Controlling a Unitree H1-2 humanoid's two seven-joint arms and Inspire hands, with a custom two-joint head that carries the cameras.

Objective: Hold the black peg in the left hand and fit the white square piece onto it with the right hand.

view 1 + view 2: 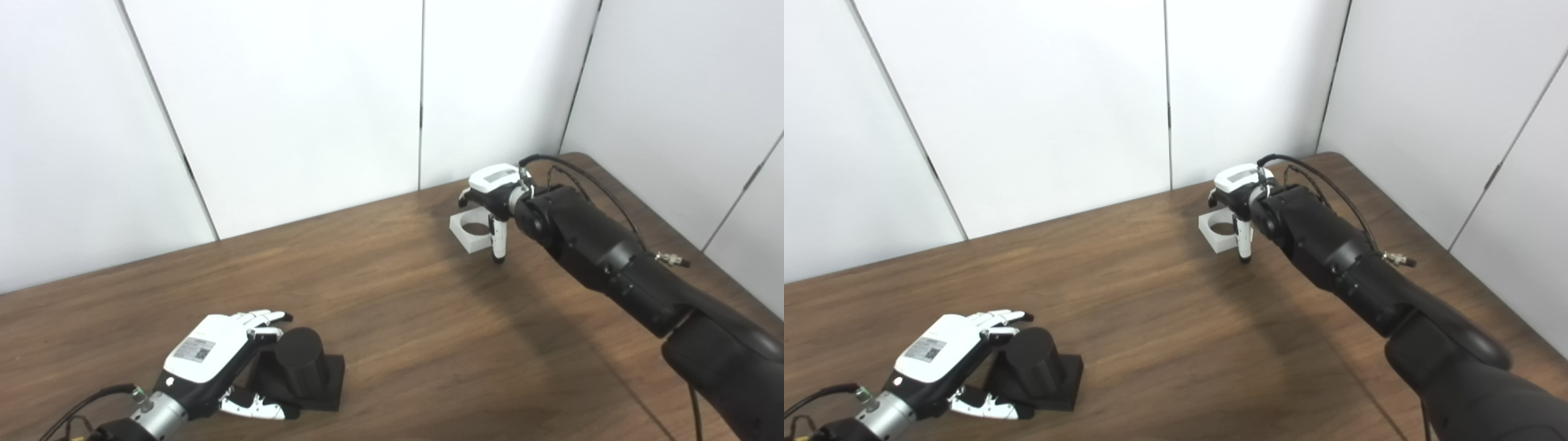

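Where white wall panels [294, 104] fill the upper frame, I see a brown wood-grain table [398, 318] below. Lower left: my left hand [211, 358] cups the upright black peg [301, 358] on its square base, fingers spread around it, grip not clearly closed. Upper right: my right hand [493, 196] sits on the white square piece [470, 231]; whether it grips, I cannot tell. Both forearms are cut off.
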